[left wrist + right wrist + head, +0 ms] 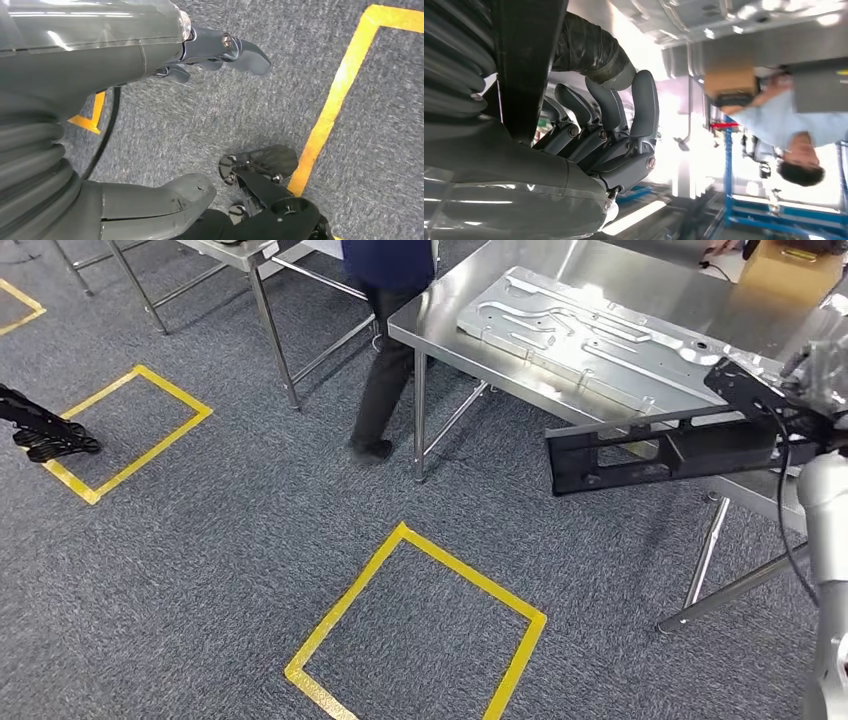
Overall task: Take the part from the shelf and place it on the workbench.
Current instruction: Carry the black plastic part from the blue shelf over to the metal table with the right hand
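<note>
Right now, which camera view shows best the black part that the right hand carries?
The head view: the long black part shows almost whole, held level before the steel workbench. In the right wrist view it is a dark slab with the right hand curled around it. The left wrist view looks at carpet.

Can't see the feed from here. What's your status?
Right hand grips the black part, beside the workbench. Left hand open over carpet. Metal panel lies on the workbench.

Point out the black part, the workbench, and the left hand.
black part point(640, 455): head view, middle of its long flat frame.
workbench point(470, 295): head view, bare steel top near the corner.
left hand point(220, 50): left wrist view, on a dark finger.
</note>
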